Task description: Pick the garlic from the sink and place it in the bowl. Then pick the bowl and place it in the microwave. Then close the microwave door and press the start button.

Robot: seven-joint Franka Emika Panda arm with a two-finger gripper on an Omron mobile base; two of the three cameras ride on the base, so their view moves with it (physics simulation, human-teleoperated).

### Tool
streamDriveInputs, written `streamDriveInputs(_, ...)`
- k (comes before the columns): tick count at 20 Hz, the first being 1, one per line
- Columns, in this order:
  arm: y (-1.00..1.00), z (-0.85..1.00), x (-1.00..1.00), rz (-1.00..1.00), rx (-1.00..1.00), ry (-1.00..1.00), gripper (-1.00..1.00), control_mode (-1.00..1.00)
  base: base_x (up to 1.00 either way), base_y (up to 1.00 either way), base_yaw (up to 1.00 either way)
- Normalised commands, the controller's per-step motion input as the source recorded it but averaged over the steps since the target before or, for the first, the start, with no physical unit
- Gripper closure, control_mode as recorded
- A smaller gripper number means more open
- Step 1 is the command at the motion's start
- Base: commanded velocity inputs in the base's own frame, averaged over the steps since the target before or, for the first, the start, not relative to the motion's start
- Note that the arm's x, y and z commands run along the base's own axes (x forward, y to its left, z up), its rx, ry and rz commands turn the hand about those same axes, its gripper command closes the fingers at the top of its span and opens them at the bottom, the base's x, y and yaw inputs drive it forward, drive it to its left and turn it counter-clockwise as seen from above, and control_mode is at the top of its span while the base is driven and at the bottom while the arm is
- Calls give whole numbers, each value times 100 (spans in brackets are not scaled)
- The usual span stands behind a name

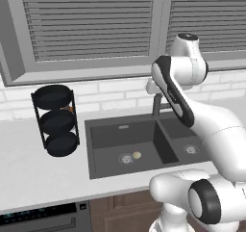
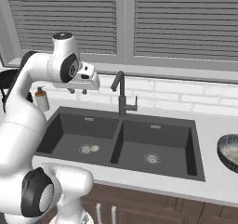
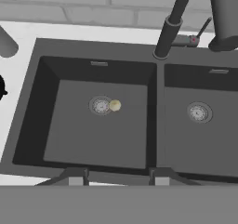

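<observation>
pale cream garlic (image 3: 115,105) lies in the left basin of the dark grey sink (image 3: 158,125), touching the round drain (image 3: 101,106). the gripper (image 2: 77,91) hangs high above that basin, fingers spread wide, holding nothing. the bowl (image 2: 228,152) sits on the counter right of the sink.

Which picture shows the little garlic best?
The hand view: it looks down into the sink, with the garlic beside the left drain. Both base views show it smaller.
</observation>
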Motion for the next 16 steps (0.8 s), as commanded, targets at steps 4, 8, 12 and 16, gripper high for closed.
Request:
streamDriveInputs(4, 0, 0, -16, 0, 1, -3, -100, -100, 0, 0, 0)
streamDriveInputs(8, 1, -2, -53, 0, 6, 0, -100, -100, 0, 0, 0)
streamDriveInputs(12, 23, -39, -48, 0, 0, 0, -100, -100, 0, 0, 0)
streamDriveInputs(16, 42, -77, -8, 0, -8, 0, -100, -100, 0, 0, 0)
